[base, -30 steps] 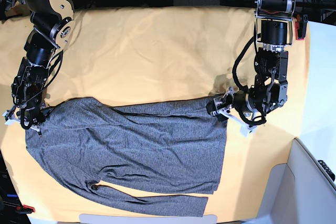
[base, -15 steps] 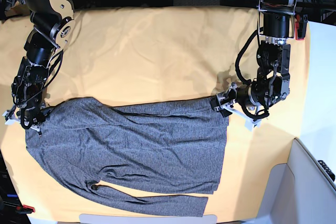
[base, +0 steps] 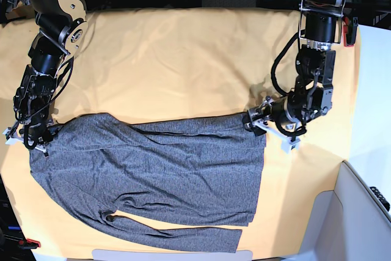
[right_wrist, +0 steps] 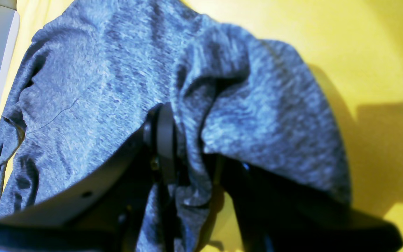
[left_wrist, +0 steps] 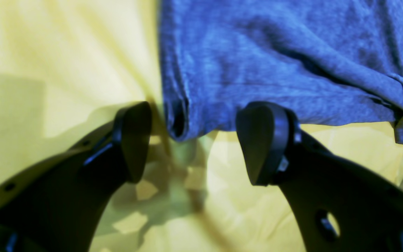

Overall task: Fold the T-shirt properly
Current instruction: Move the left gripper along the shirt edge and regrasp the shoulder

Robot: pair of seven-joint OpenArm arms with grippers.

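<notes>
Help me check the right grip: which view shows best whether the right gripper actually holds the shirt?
The right wrist view: the shirt is bunched between the right gripper's fingers. The base view shows that gripper at the shirt's corner, fingers too small to judge. The left wrist view shows only the open left gripper near another corner.

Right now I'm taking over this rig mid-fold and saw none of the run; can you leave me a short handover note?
Left hand: open, jaws either side of the shirt's corner, nothing gripped.
Right hand: shut on the shirt, cloth bunched between the jaws, at the end opposite the left hand.
Shirt: spread across the yellow cloth, one long sleeve lying along its near edge.
Done: one end gripped; left hand lined up at its corner.
Left: close the left hand on the corner, then make the folds; none is visible yet.
</notes>
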